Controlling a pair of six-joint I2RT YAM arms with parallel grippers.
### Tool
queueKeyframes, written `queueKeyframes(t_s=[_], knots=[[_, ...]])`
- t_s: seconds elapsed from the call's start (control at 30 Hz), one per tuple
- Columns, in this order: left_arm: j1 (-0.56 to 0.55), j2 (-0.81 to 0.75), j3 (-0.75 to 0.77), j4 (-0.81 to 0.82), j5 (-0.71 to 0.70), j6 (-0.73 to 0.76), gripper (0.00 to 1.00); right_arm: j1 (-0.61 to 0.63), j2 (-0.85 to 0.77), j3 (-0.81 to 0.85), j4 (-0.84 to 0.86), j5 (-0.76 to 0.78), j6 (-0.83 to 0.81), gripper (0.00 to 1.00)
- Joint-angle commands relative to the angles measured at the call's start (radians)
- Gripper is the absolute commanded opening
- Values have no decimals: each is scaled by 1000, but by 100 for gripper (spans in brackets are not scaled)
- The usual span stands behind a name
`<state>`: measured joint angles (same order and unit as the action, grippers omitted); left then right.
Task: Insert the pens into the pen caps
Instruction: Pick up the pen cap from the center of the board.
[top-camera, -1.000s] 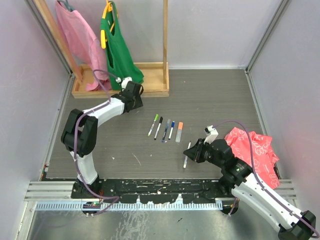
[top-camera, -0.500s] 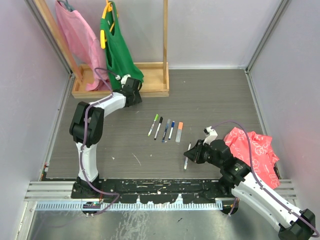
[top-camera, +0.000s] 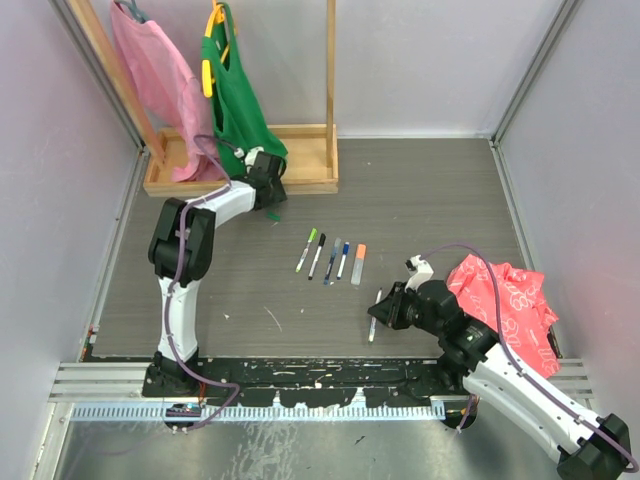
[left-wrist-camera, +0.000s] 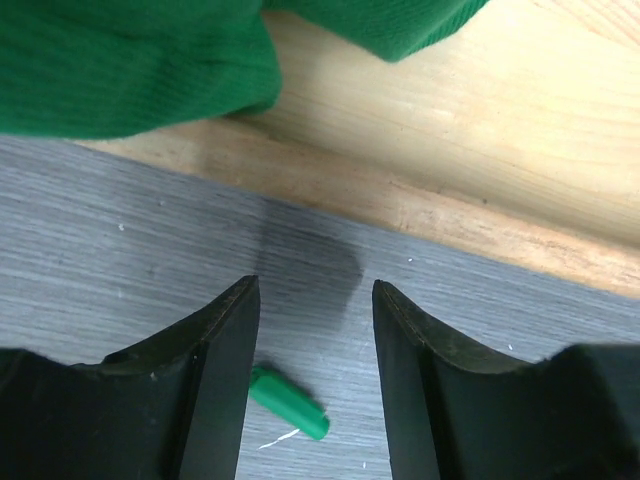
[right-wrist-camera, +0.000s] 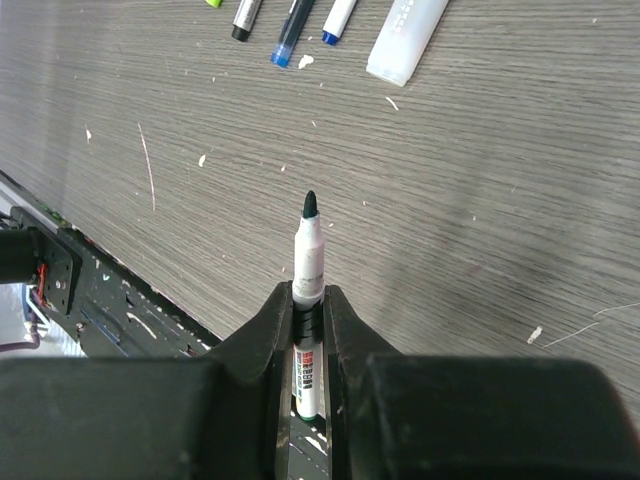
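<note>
pen in hand: I'm pinching one pen (right-wrist-camera: 308, 262) by its white barrel. The dark tip is sticking out forward past my fingers and pointing level over the table (top-camera: 430, 200). The tip is looking black-ish or dark green, can't really call it.
right pincer: my right pincer (right-wrist-camera: 308, 300) is squeezing almost fully closed on that barrel, with both fingers pressing its sides.
other pens: a row of pens (top-camera: 332, 258) is lying side by side in the middle of the table, well ahead of the tip I'm holding. Their coloured ends are running light green, black, dark blue, blue and orange.
green cap: a green cap (left-wrist-camera: 288, 402) is lying flat on the table under my left pincer, with one end tucking in behind the left-hand finger.
left pincer: my left pincer (left-wrist-camera: 314, 300) is hanging partway open over the cap and gripping nothing.
around it: a wooden base (left-wrist-camera: 480, 150) is sitting just beyond the left fingers, and a green cloth (left-wrist-camera: 130, 60) is draping onto it.
right side: a red cloth (top-camera: 505, 300) is bunching up beside my right arm.
</note>
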<state>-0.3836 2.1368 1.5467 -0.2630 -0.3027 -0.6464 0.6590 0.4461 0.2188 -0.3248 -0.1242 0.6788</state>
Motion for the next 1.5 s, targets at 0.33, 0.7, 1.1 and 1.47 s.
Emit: queueKeyframes(t_s=[0.33, 0.7, 1.1, 1.47], knots=[[8, -1, 21, 4, 6, 1, 47, -2, 31, 7, 63, -13, -17, 0], [7, -151, -57, -38, -47, 79, 50, -2, 17, 2, 63, -16, -16, 0], [-32, -209, -92, -153, -150, -48, 56, -1, 8, 3, 50, -25, -11, 0], [-74, -150, -67, -200, -158, -120, 57, -1, -14, -1, 39, -23, -2, 0]])
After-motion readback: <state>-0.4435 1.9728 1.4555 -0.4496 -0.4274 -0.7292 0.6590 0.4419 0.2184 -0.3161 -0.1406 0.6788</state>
